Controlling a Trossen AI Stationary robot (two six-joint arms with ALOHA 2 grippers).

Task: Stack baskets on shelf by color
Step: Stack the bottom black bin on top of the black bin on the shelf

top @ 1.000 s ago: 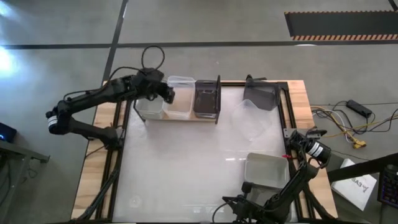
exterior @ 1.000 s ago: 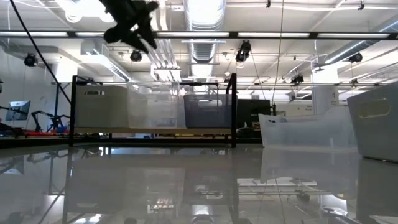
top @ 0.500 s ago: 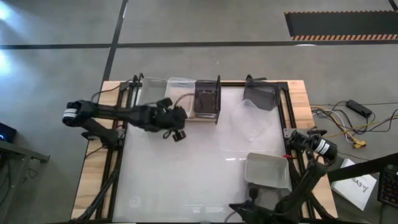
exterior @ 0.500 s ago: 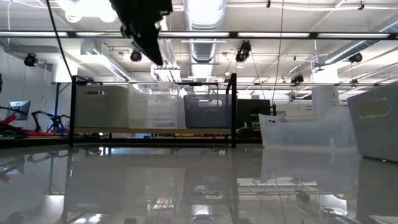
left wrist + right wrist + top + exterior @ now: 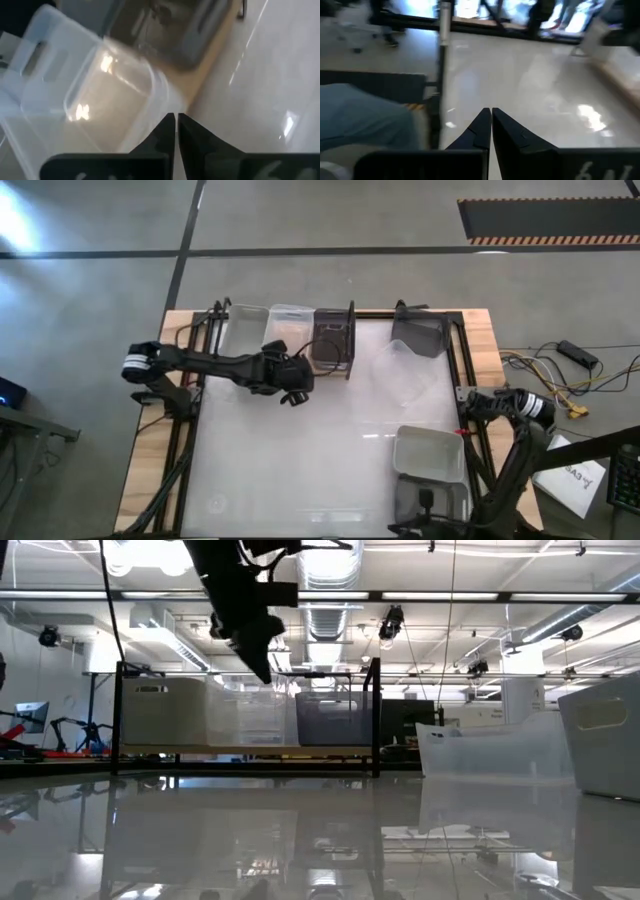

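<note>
Three small tapered plastic baskets [image 5: 288,335] stand on the light wooden shelf [image 5: 330,370]; others lie loose on the bench [image 5: 300,450]. They look light, thin-walled and slippery, so a rim is probably the surest hold. The left pincer [image 5: 291,392], tips together and empty, hangs just off the shelf; the right pincer [image 5: 489,116] is likewise pressed together.

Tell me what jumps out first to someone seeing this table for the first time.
The left arm stretches across the table's far side, its left gripper shut and empty just in front of the shelf, which holds a whitish, a clear and a dark grey basket. Four more baskets sit loose on the right, a dark grey basket nearest the front. The right gripper is shut, off the table's front right corner.
</note>
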